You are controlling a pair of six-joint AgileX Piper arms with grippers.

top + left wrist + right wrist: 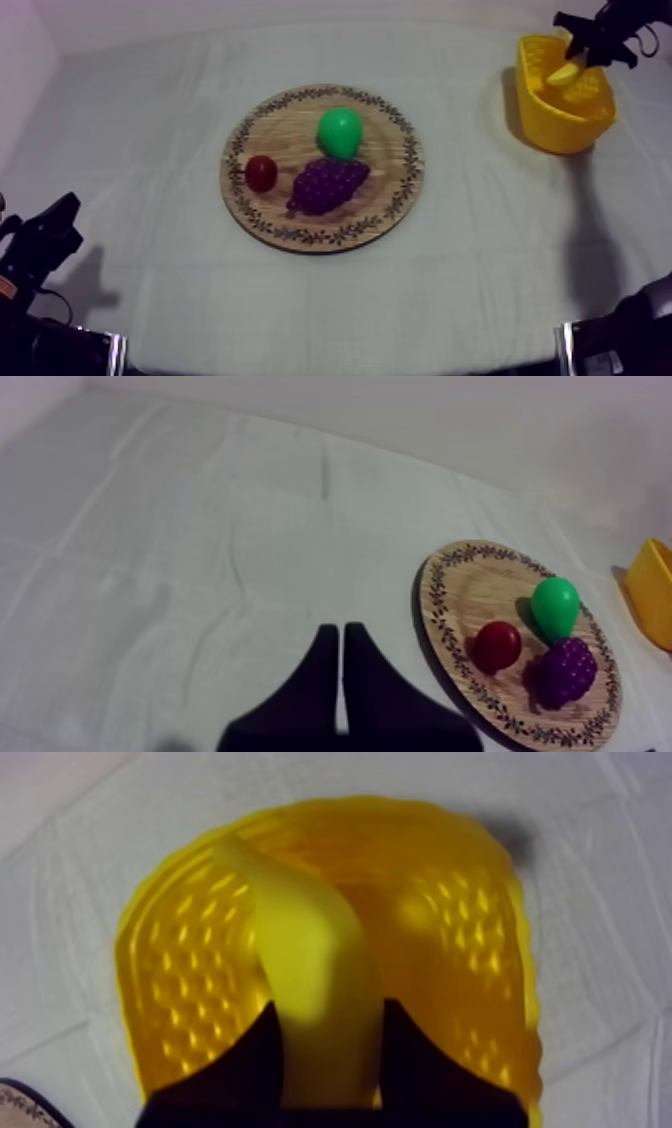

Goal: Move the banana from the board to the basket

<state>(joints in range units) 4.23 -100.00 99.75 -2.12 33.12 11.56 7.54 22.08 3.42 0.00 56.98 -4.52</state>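
Note:
The yellow banana (305, 967) hangs over the inside of the yellow basket (450, 942), gripped between my right gripper's (328, 1052) two black fingers. From above, the right gripper (583, 55) holds the banana (564, 72) above the basket (572, 125) at the table's far right. The round wooden board (400, 190) lies mid-table with a green pear (340, 131), purple grapes (328, 185) and a small red fruit (261, 172). My left gripper (342, 666) is shut on nothing, its fingers together as a wedge, left of the board (455, 621) over bare cloth; it rests low at the left (45, 240).
Grey-white cloth covers the table, with open cloth between board and basket. The board's rim (20, 1102) peeks in beside the basket in the right wrist view. The basket's edge (655, 591) sits just beyond the board in the left wrist view.

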